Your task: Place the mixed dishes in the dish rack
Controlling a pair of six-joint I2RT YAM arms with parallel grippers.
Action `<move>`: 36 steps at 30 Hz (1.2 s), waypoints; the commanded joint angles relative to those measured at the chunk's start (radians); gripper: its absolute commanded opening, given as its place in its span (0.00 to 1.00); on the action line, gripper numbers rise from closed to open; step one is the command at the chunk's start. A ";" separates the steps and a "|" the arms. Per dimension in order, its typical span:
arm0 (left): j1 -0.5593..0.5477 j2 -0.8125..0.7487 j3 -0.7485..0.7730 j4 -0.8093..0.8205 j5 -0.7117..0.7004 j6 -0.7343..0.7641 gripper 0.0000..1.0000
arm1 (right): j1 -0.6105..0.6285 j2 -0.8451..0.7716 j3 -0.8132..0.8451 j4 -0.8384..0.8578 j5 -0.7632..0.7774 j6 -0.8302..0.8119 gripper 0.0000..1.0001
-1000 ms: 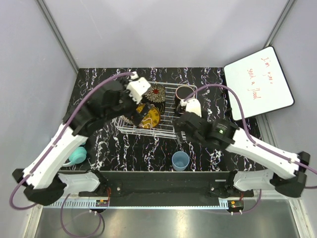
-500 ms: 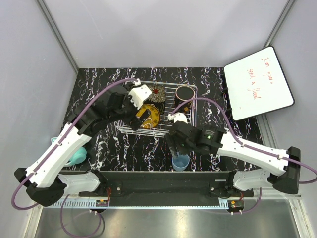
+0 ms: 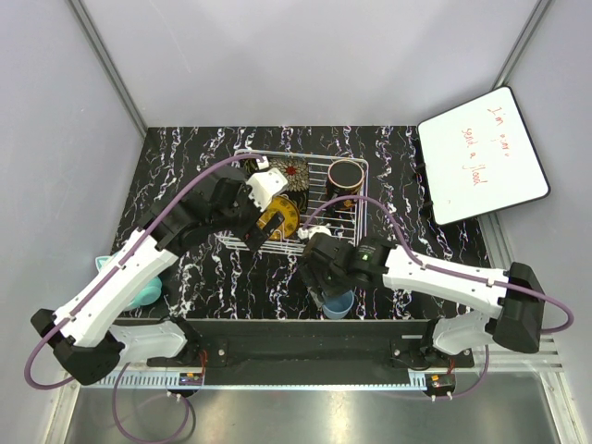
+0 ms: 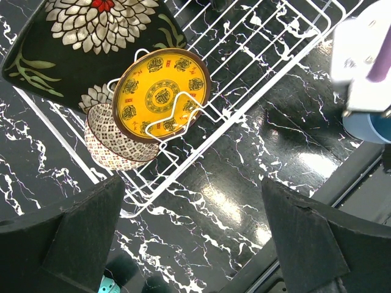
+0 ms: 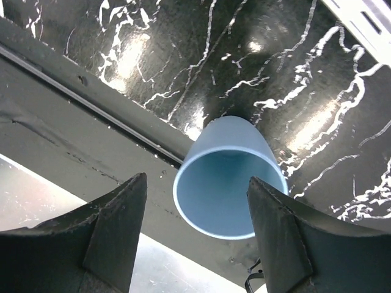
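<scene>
The wire dish rack [image 3: 356,217] [image 4: 263,46] holds the dark square floral plate [image 4: 79,43], the yellow patterned plate [image 4: 160,93], a beige patterned bowl [image 4: 113,143] and the dark orange-decorated mug [image 3: 345,176]. The light blue cup [image 3: 339,302] [image 5: 229,183] stands upright on the table's near edge. My right gripper [image 5: 195,235] is open, its jaws on either side of the cup and above it, not touching it. My left gripper [image 4: 192,235] is open and empty above the front part of the rack.
A white board with red writing [image 3: 483,155] lies at the far right. A teal object [image 3: 141,289] sits at the left edge by my left arm. The table's front rail [image 5: 91,104] runs right next to the cup.
My right gripper has moved from the rack's front edge toward me and down over the light blue cup. My left gripper has lowered slightly over the rack's front.
</scene>
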State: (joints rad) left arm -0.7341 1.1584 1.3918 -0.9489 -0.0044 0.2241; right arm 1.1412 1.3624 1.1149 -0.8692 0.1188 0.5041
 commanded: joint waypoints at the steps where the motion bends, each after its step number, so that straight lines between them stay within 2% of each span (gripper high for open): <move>1: 0.001 0.004 0.009 0.048 0.007 0.003 0.99 | 0.006 0.046 0.014 0.032 -0.039 -0.062 0.73; 4: 0.001 0.011 0.009 0.053 -0.032 0.004 0.99 | 0.008 0.085 0.007 0.039 -0.042 -0.076 0.73; 11: 0.001 0.004 0.006 0.059 -0.049 0.006 0.99 | 0.008 0.135 -0.064 0.090 -0.053 -0.050 0.65; 14: 0.001 0.004 0.004 0.062 -0.052 -0.002 0.99 | 0.008 0.139 -0.069 0.088 -0.034 -0.049 0.51; 15: 0.002 0.007 0.004 0.062 -0.051 -0.008 0.99 | 0.008 0.141 -0.069 0.088 -0.031 -0.053 0.40; 18: 0.015 0.009 0.012 0.062 -0.031 -0.037 0.99 | 0.008 0.139 -0.056 0.079 -0.008 -0.061 0.22; 19: 0.021 0.006 0.015 0.064 -0.025 -0.046 0.99 | 0.008 0.133 -0.049 0.070 0.002 -0.064 0.10; 21: 0.048 0.003 0.032 0.058 -0.002 -0.072 0.99 | 0.008 0.116 -0.006 0.052 0.036 -0.084 0.00; 25: 0.104 0.010 0.090 0.035 0.070 -0.103 0.99 | 0.003 0.090 0.152 -0.022 0.102 -0.151 0.00; 26: 0.123 0.018 0.108 0.026 0.107 -0.111 0.99 | 0.000 0.089 0.234 -0.031 0.110 -0.179 0.00; 28: 0.154 0.059 0.183 -0.031 0.177 -0.127 0.99 | -0.012 0.090 0.321 -0.044 0.098 -0.208 0.00; 29: 0.203 0.076 0.208 -0.056 0.273 -0.132 0.99 | -0.023 0.090 0.404 -0.045 0.088 -0.232 0.00; 32: 0.251 0.100 0.242 -0.088 0.316 -0.147 0.96 | -0.070 0.104 0.575 -0.053 0.065 -0.231 0.00; 35: 0.311 0.067 0.222 -0.045 0.365 -0.183 0.97 | -0.125 0.057 0.617 0.046 -0.051 -0.196 0.00; 36: 0.326 0.054 0.228 -0.034 0.382 -0.193 0.97 | -0.164 -0.027 0.578 0.209 -0.115 -0.181 0.00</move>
State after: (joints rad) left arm -0.4625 1.2507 1.5970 -1.0061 0.2428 0.0891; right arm 1.0626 1.4849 1.6867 -0.8795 0.1406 0.3099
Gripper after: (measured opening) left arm 0.972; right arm 0.090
